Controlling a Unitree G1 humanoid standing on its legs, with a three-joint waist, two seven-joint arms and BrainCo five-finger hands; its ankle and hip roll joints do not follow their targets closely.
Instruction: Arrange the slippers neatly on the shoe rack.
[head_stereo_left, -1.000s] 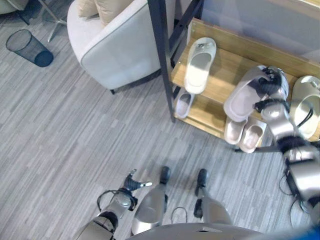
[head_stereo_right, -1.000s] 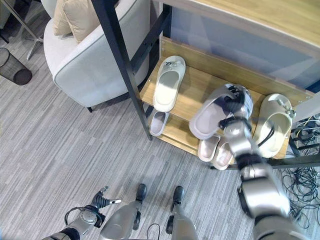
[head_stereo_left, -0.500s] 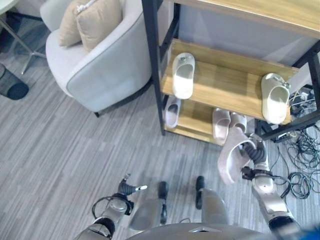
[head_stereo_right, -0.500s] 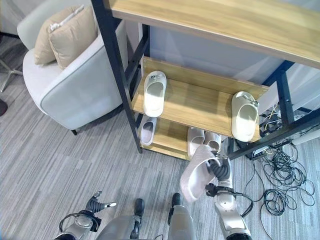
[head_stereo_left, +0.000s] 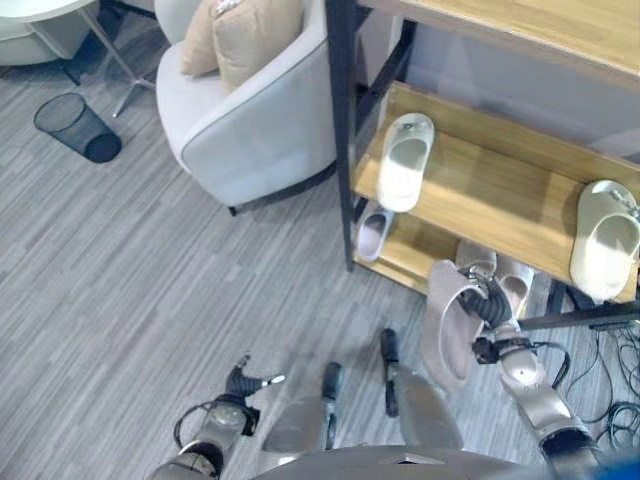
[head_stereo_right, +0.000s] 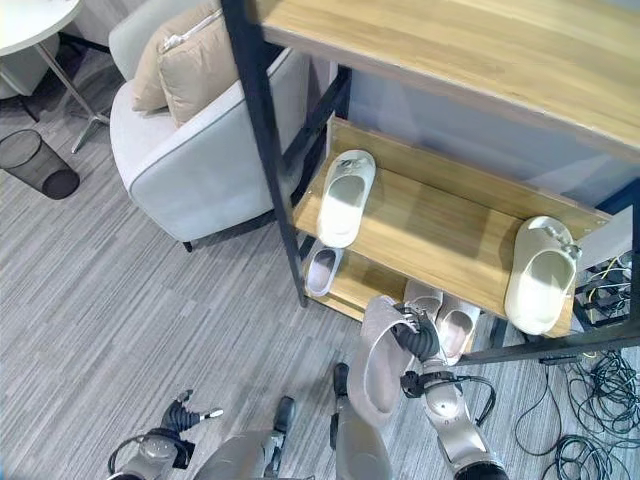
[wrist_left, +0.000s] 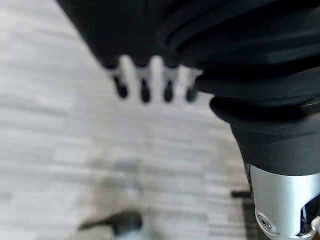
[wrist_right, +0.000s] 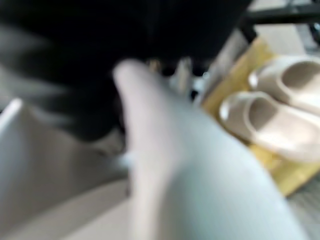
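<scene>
My right hand is shut on a pale grey-pink slipper, which hangs sole-outward just in front of the rack's lower shelf. On that shelf lie a pair of pinkish slippers right behind the held one, and a small grey slipper at its left end. The middle shelf carries one white slipper on the left and another on the right. The pair also appears in the right wrist view past the held slipper. My left hand hangs low over the floor, fingers straight.
A grey armchair with beige cushions stands left of the rack's black post. A black mesh bin sits on the floor at far left. Loose cables lie at the right of the rack. A top shelf overhangs.
The right hand has come down with the slipper from the middle shelf to the front of the lower shelf. The camera has shifted. The left hand stays low.
</scene>
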